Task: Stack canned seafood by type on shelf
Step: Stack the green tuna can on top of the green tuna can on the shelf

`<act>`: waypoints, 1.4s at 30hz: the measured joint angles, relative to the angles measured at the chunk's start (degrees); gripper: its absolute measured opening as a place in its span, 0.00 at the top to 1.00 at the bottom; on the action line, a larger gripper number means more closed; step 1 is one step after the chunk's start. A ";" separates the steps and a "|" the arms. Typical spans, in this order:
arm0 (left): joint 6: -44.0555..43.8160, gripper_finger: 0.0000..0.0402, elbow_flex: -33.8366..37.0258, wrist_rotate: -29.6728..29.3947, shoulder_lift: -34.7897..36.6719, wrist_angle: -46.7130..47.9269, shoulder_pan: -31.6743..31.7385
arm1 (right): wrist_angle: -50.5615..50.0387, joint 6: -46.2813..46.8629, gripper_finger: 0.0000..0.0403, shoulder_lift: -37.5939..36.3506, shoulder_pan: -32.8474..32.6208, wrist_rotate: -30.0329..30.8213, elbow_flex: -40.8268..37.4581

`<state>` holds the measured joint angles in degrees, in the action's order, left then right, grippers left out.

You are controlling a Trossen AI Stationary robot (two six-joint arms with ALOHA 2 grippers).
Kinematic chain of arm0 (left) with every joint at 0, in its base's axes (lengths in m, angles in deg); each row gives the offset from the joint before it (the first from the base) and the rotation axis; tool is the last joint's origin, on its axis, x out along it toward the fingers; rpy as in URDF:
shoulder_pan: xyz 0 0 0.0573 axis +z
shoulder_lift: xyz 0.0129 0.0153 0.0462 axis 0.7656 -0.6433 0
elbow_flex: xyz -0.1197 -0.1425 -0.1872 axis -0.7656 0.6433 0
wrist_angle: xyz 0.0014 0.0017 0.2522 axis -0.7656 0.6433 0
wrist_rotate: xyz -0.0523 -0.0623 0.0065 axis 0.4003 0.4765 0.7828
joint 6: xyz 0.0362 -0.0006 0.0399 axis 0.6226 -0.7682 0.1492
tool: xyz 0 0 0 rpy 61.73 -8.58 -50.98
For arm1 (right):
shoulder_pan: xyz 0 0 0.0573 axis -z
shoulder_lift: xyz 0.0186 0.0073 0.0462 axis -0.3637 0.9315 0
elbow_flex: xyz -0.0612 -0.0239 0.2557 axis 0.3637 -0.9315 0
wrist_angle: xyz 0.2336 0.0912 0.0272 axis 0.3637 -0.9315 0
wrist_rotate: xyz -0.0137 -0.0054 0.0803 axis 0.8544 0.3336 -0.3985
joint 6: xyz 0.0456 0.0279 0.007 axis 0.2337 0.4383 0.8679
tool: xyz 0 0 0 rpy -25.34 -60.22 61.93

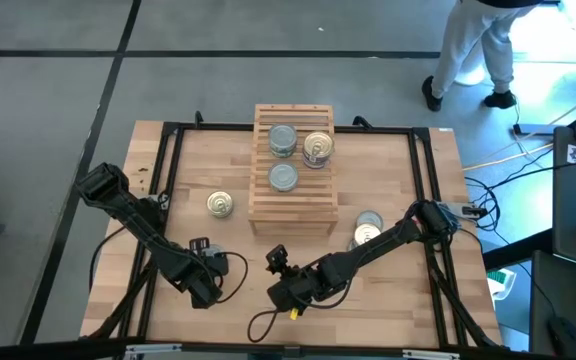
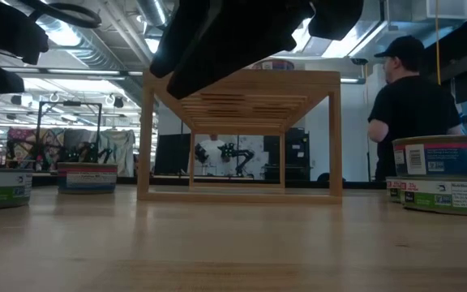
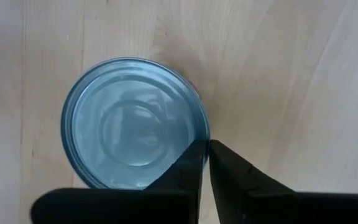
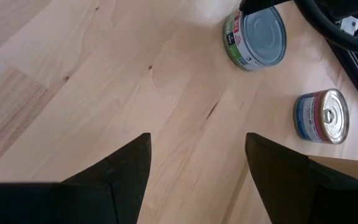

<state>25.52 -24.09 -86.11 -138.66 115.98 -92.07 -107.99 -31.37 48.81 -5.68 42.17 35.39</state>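
Note:
A silver-topped, green-labelled can (image 3: 135,121) stands upright on the table near its front left, also seen as the can (image 4: 257,37). My left gripper (image 3: 209,149) points down over it and is shut on its rim; in the high view the left gripper (image 1: 205,288) hides the can. My right gripper (image 4: 197,140) hangs open over bare table to its right, touching nothing. The shelf (image 1: 293,165) carries two silver-topped cans (image 1: 283,140) and one gold-topped can (image 1: 318,148). A gold-topped can (image 1: 220,204) stands on the table left of the shelf. My left gripper pinches the can's rim (image 3: 204,134) between its two fingers, one finger over the lid just inside the rim, the other outside the wall. The fingers come from above, pointing down. The can stands upright with its base on the table.
Two cans are stacked (image 1: 367,229) right of the shelf, under my right arm. A black frame (image 1: 168,160) runs around the tabletop. A person (image 2: 412,105) stands beyond the far edge. Bare wood lies between the grippers and the shelf.

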 joint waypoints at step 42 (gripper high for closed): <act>3.01 1.00 0.13 -4.37 -0.18 1.18 0.12 | 0.03 0.00 0.36 0.00 0.01 -0.01 0.00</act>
<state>28.54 -23.96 -90.47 -138.84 117.16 -91.95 -107.96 -31.37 48.81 -5.67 42.16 35.39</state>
